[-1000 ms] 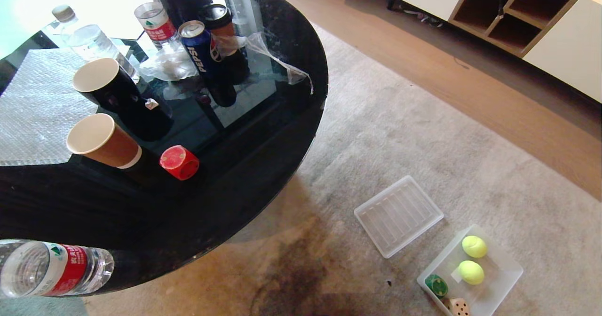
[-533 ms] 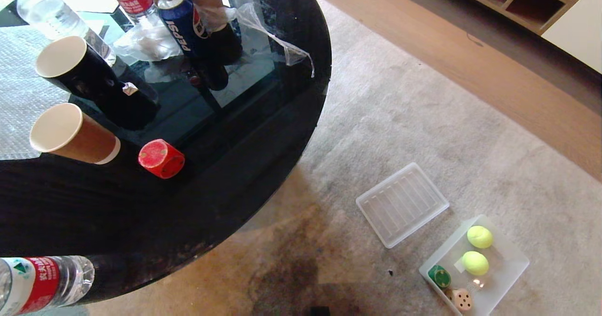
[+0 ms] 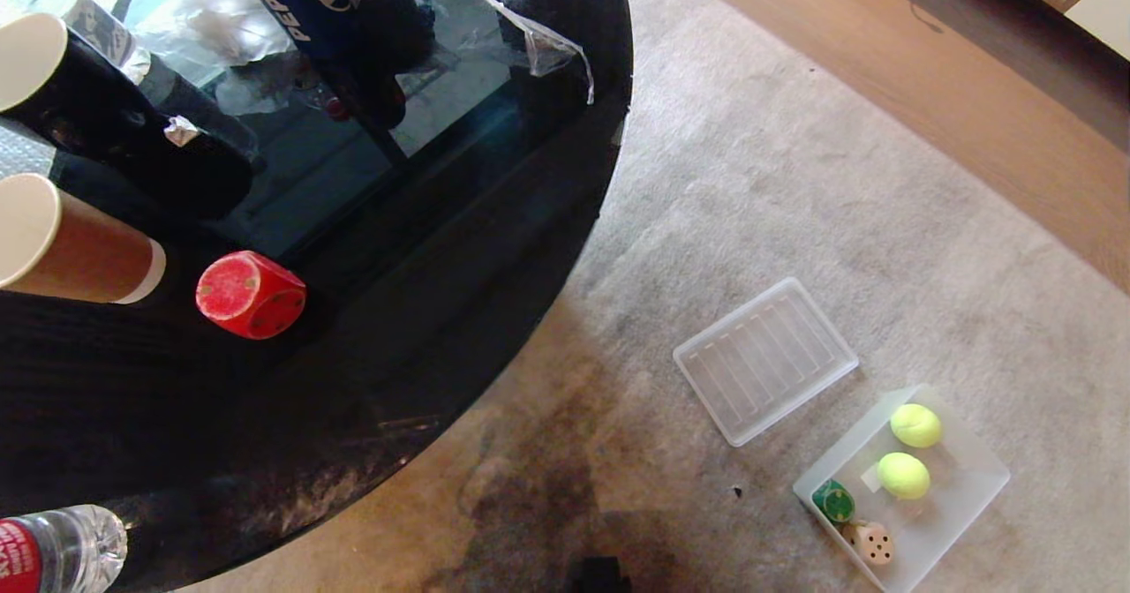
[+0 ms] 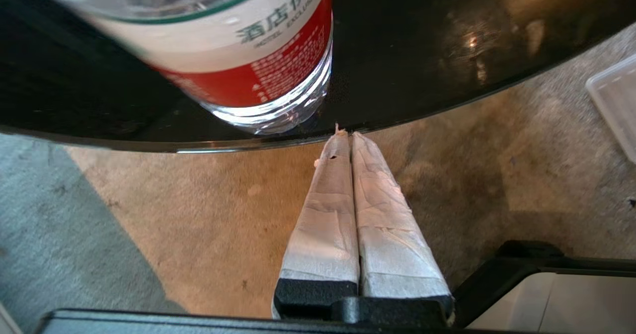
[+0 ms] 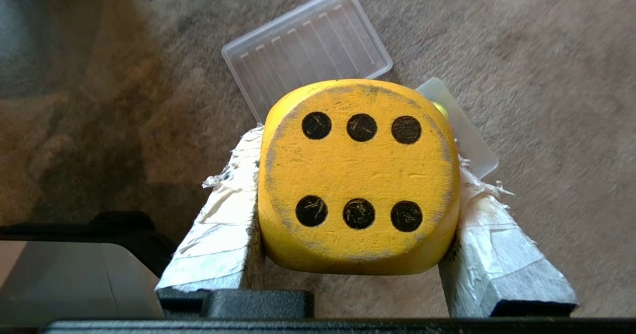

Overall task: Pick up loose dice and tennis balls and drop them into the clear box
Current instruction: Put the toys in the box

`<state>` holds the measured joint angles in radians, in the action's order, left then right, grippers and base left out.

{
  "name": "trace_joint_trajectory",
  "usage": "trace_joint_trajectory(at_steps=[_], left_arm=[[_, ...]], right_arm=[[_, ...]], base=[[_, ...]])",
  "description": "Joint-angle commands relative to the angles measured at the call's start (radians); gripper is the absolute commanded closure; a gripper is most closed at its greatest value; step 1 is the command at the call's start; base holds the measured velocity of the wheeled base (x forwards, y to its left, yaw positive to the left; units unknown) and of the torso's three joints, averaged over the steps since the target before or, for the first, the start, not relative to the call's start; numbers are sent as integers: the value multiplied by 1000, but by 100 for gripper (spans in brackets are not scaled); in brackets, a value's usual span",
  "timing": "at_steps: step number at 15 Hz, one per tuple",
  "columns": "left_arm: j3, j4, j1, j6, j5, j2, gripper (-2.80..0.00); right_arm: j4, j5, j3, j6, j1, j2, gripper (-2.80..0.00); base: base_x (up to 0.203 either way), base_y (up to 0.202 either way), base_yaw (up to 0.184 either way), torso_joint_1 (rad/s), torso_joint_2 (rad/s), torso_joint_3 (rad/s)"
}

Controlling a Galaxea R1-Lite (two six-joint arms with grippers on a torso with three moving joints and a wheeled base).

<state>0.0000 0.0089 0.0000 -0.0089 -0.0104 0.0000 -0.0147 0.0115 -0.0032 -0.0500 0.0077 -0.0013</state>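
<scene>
Right now my right claw [image 5: 355, 185] is clamped on the yellow die [image 5: 357, 175], its taped fingers [image 5: 218, 234] pressing the two side faces so the six-pip face looks back at my wrist. Gripping flat faces rather than rounded corners should keep it from slipping on the way down. Below it on the rug [image 3: 794, 222] I see the ribbed lid [image 5: 307, 45] and, poking out behind the die, a corner of the box [image 5: 464, 135].

From my head, neither arm shows. The box [image 3: 958, 505] sits on the rug just beside the lid [image 3: 764, 359], which lies off it, so the way in is free. Inside are two tennis balls [image 3: 915, 425] [image 3: 903, 475], the green die [image 3: 832, 500] and the tan die [image 3: 872, 544].

The red die [image 3: 251, 294] is on the black table [image 3: 397, 355], next to a brown cup [image 3: 66, 249]; I judge it comes next.

My left claw [image 4: 347, 135] is pressed shut, empty, parked above and just past the table edge near a water bottle [image 4: 238, 55].
</scene>
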Motion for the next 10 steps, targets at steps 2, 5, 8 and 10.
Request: trace_joint_trajectory(at_steps=[2, 5, 8, 10], left_arm=[[0, 0, 0, 0, 0, 0, 0], [0, 0, 0, 0, 0, 0, 0], [0, 0, 0, 0, 0, 0, 0], [0, -1, 0, 0, 0, 0, 0]], right_arm=[[1, 1, 0, -1, 0, 0, 0], [1, 1, 0, -1, 0, 0, 0], [1, 1, 0, -1, 0, 0, 0], [1, 1, 0, -1, 0, 0, 0]], base=[[0, 0, 0, 1, 6, -204], [0, 0, 0, 1, 6, -196], [0, 0, 0, 2, 2, -195], [0, 0, 0, 3, 1, -116]])
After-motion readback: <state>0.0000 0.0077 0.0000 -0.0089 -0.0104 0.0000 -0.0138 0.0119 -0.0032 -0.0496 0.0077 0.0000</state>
